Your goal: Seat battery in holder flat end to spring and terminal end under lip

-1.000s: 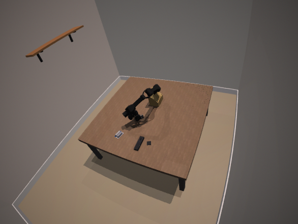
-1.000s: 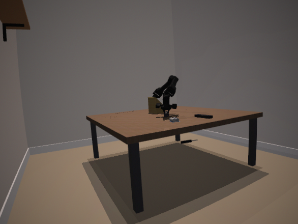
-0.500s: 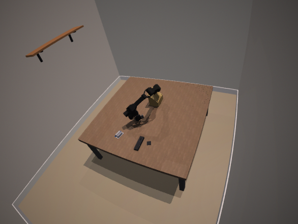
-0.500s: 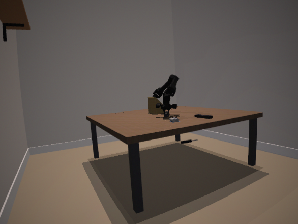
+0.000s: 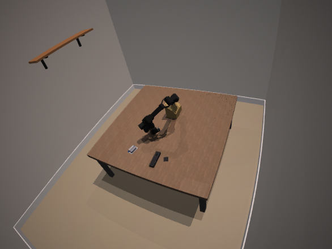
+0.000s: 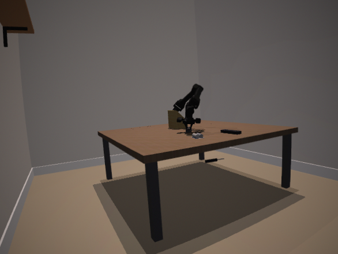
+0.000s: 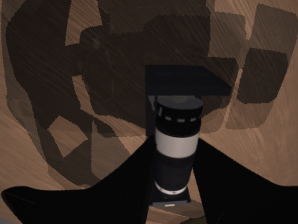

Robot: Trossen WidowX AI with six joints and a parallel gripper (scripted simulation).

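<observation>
The battery (image 7: 177, 145), a black cylinder with a broad white band, lies lengthwise in the dark holder (image 7: 187, 79) in the wrist view. Its upper end is at the edge of the holder's wide plate and looks larger than its lower end. The lower end, with a pale ring, is near the holder's low end edge. Whether it lies flat or touches the spring, I cannot tell. My gripper (image 5: 156, 131) (image 6: 188, 130) (image 7: 173, 141) is shut on the battery, one finger on each side, low over the table. The fingers hide parts of the holder's sides.
A white and blue tray with pale cylinders (image 5: 132, 149) (image 6: 198, 135) lies toward the table's near left. A long black object (image 5: 154, 159) (image 6: 231, 131) and a small dark square (image 5: 166, 159) lie near the front. The yellow arm base (image 5: 173, 112) stands behind.
</observation>
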